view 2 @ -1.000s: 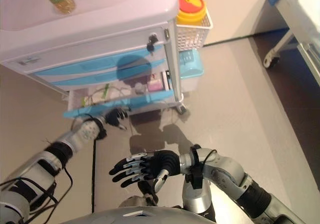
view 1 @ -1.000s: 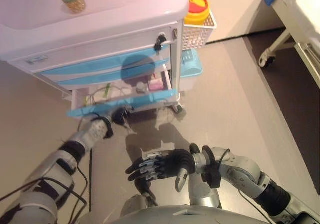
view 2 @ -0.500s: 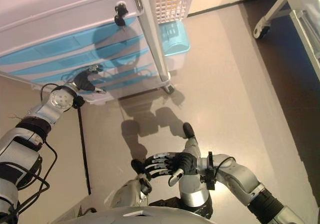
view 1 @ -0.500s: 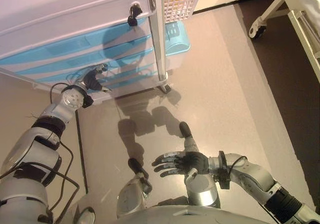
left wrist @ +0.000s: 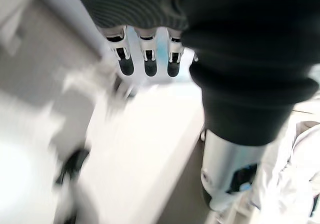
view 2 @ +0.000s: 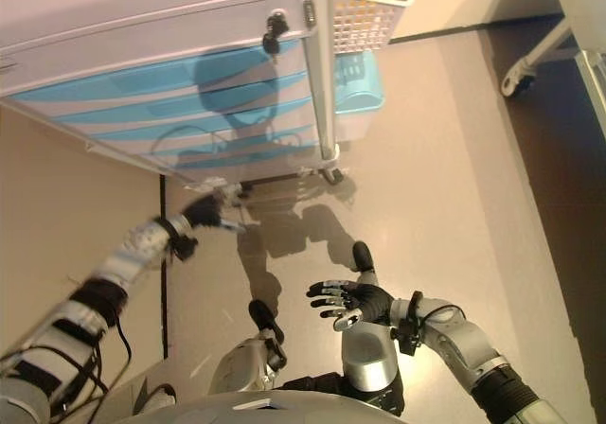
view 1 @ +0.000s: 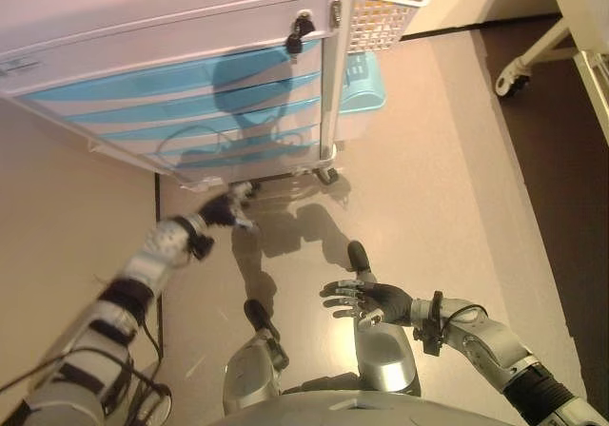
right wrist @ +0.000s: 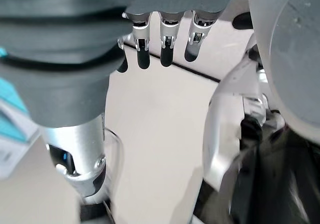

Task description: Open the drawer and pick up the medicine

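Observation:
The white cart (view 1: pixel 171 41) has several light blue drawer fronts, and all of them stand closed, including the lowest drawer (view 1: pixel 243 152). No medicine shows in any view. My left hand (view 1: pixel 225 210) hangs over the floor just below and in front of the cart, apart from the drawers. In the left wrist view its fingers (left wrist: pixel 150 64) are straight with nothing in them. My right hand (view 1: pixel 367 299) hovers low over the floor near my body, its fingers (right wrist: pixel 165 54) spread and empty.
A black key (view 1: pixel 300 32) sticks out of the lock on the cart's top drawer. A white wire basket (view 1: pixel 385 17) with a yellow container hangs on the cart's right side, above a light blue bin (view 1: pixel 360 93). A wheeled bed frame (view 1: pixel 533 60) stands at the far right.
A second ago the third blue drawer from the top stood open with packets inside and my left hand at its front. It is closed now, and the left hand has drawn back from the cart. The camera has shifted.

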Robot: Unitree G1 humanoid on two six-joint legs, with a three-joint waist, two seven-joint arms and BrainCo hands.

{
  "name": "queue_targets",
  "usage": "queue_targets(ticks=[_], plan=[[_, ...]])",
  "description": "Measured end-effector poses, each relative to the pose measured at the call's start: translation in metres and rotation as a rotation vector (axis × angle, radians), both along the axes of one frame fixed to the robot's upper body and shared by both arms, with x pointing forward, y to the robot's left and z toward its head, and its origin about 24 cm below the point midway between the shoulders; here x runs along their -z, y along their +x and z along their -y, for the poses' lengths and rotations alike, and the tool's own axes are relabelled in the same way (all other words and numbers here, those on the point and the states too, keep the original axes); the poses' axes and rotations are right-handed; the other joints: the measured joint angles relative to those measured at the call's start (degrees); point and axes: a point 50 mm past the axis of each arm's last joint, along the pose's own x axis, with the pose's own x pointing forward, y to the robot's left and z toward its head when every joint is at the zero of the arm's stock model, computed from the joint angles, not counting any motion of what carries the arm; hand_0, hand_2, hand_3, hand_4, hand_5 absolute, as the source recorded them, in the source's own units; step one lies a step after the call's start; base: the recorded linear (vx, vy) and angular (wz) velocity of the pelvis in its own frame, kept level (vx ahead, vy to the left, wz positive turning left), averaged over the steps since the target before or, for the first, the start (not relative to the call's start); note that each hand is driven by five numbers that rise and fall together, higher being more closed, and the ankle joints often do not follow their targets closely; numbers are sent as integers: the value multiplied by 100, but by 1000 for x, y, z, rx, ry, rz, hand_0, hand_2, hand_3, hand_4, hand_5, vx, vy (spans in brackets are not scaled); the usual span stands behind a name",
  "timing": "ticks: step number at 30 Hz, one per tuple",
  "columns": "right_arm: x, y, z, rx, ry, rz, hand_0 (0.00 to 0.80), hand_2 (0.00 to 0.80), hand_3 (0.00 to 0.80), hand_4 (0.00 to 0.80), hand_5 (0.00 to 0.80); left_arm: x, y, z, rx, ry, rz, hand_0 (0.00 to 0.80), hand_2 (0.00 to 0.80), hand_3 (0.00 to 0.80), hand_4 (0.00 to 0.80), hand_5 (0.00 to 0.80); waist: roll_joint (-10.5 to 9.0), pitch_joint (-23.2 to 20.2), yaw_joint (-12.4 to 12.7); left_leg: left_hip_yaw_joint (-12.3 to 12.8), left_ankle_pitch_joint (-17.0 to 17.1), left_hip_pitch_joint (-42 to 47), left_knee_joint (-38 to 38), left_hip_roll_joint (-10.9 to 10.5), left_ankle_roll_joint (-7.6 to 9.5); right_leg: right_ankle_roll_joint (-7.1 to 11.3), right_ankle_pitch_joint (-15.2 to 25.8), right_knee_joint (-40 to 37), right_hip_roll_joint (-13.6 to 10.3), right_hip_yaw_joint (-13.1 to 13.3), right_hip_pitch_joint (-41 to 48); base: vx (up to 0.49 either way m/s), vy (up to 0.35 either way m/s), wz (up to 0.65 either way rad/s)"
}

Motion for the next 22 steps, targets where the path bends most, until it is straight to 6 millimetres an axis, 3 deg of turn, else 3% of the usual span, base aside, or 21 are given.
queue_targets(ticks=[4, 8, 13, 22], plan=[[17, -3, 6, 118, -3, -71, 0, 0, 0, 0, 0, 44, -45, 18, 2, -104, -225, 0, 0, 0, 0, 0, 157, -460, 248, -170, 122, 5, -256, -94, 75, 21, -9, -110, -87, -217, 96, 10, 27, 27], [38, -22, 10, 191, -13, -171, 0, 0, 0, 0, 0, 81, -95, 30, -47, -220, -475, 0, 0, 0, 0, 0, 266, -1099, 490, -424, 165, 114, -431, -140, 83, 78, -35, -405, -160, -561, 485, 14, 26, 38], [62, -41, 13, 273, -43, -282, 0, 0, 0, 0, 0, 102, -141, 25, -125, -313, -673, 0, 0, 0, 0, 0, 216, -1543, 772, -688, 157, 114, -435, -149, 73, 122, 10, -715, -183, -878, 836, 31, 34, 28], [85, -62, 3, 326, -43, -402, 0, 0, 0, 0, 0, 108, -161, 25, -196, -435, -750, 0, 0, 0, 0, 0, 54, -2032, 1165, -847, 146, 198, -456, -170, 62, 150, -24, -745, -225, -1062, 1056, 2, 11, 11]])
